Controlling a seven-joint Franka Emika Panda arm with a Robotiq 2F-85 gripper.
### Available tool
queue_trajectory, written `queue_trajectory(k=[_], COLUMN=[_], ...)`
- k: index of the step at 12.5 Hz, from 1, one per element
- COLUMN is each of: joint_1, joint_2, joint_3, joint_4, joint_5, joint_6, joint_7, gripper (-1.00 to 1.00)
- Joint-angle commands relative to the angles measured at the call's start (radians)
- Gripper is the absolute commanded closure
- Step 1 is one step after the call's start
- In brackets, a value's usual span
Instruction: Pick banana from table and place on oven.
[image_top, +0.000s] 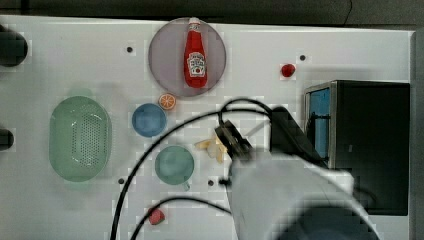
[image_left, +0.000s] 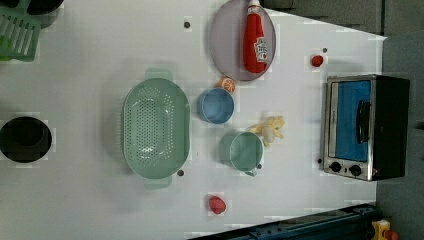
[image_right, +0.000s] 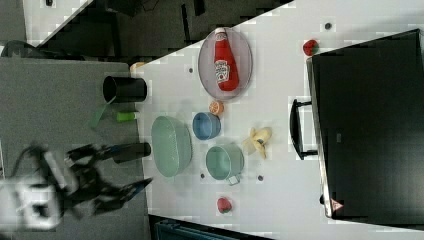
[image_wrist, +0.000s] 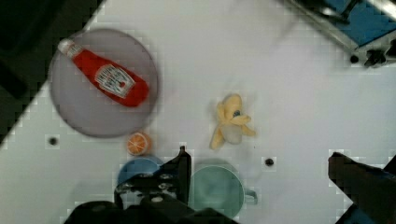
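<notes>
The pale-yellow banana (image_left: 270, 130) lies on the white table (image_left: 90, 200), between the green mug and the oven (image_left: 365, 127). The oven has a black top (image_right: 370, 130) and a bluish glass door. In the top view my arm (image_top: 280, 190) covers part of the banana (image_top: 210, 146). My gripper (image_wrist: 258, 157) hangs well above the table and is open, its dark fingers (image_wrist: 183, 165) spread wide with nothing between them. In the wrist view the banana (image_wrist: 229, 123) lies beyond the fingertips, not between them. The right view has the gripper (image_right: 148, 165) at the right view's left, far from the banana (image_right: 257, 140).
A ketchup bottle (image_top: 195, 55) lies on a grey plate (image_top: 165, 55). An orange slice (image_top: 167, 101), a blue bowl (image_top: 149, 120), a green mug (image_top: 174, 165) and a green colander (image_top: 80, 139) stand to the top view's left of the banana. Small red toys (image_top: 287, 70) (image_top: 156, 216) sit apart.
</notes>
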Motion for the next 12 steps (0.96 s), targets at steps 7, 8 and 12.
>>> queue_trajectory(k=[7,8,12], joint_1=[0.000,0.001,0.001], joint_2=[0.314,0.357,0.521], joint_3=[0.024,0.030,0.062], joint_4=[-0.307,-0.315,-0.318], joint_5=[-0.017,-0.017,-0.017], joint_6=[0.507,0.546,0.665], joint_7=[0.007,0.007,0.009], gripper=[-1.00,-1.00,-1.00])
